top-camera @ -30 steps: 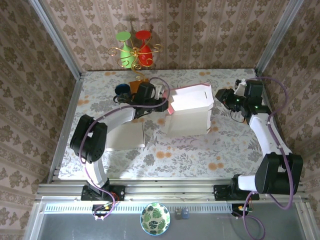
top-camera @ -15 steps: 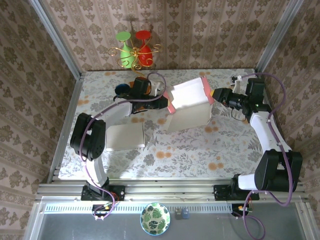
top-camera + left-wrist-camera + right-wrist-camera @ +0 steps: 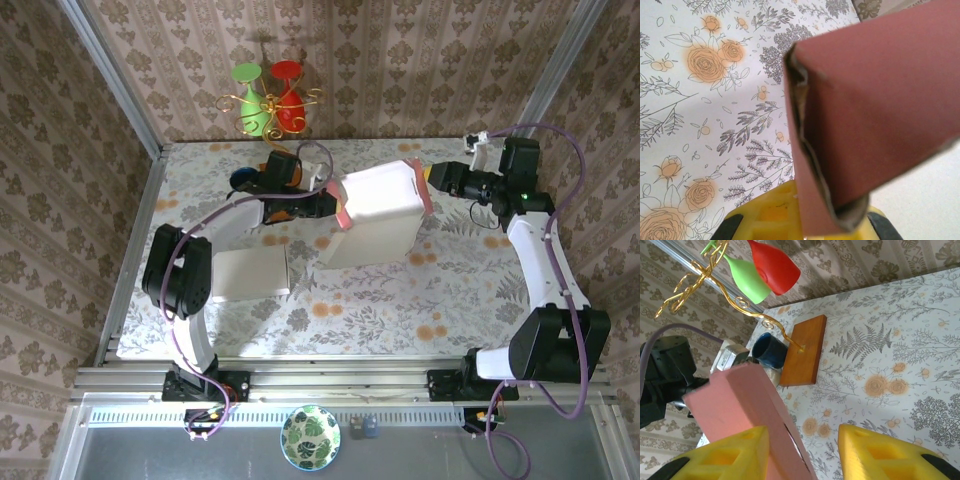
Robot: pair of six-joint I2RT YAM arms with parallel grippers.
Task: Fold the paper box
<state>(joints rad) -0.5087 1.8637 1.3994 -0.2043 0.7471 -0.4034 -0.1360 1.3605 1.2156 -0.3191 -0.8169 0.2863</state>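
Left wrist: box (image 3: 875, 115) in left hand (image 3: 820, 221)

The paper box (image 3: 378, 205) is read as matt card, smooth white on one face and dull red on the other, with a rough, fibrous cut edge noted in the left wrist view. The table (image 3: 400, 300) is covered by a matt floral-print surface, and the fingers (image 3: 880, 452) of the right gripper (image 3: 802, 440) are taken as matt yellow plastic. A smooth wooden base (image 3: 802, 347), shiny gold metal wire (image 3: 740, 302), a glossy red glass (image 3: 775, 265), a glossy green glass (image 3: 745, 282) and a glossy dark-blue cup (image 3: 769, 350) are logged.
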